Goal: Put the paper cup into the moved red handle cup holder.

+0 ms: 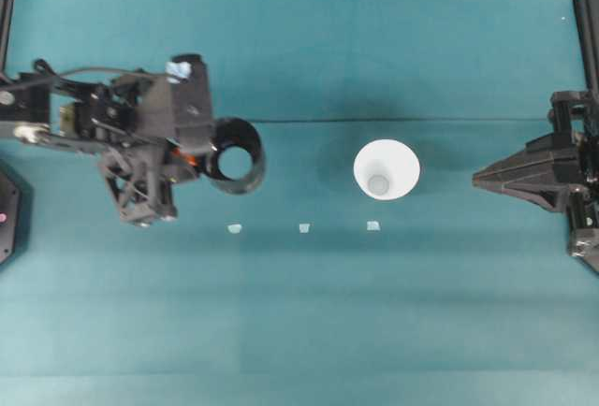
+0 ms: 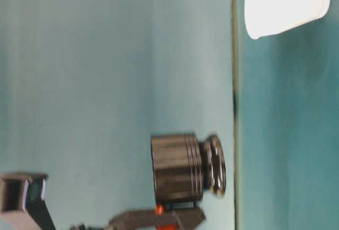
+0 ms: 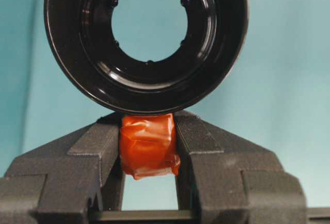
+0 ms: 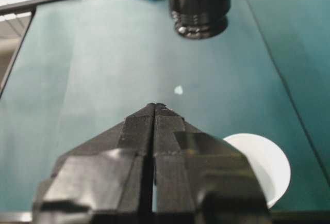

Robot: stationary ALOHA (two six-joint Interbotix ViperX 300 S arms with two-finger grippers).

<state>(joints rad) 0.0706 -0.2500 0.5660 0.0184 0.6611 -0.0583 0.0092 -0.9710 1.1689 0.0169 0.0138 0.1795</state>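
We see the paper cup (image 1: 386, 169) upright between both arms, nearer the pinched-shut right tool (image 1: 487, 180) (left tool (image 3: 149, 146) clamps the red handle cup holder (image 1: 235, 154)).

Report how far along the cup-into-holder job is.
Done: the left gripper is clamped on the orange-red handle of the black cup holder, lifted off the table. In hand: moving that holder. Left: the paper cup stands untouched on the table, and the right gripper is shut, holding nothing.
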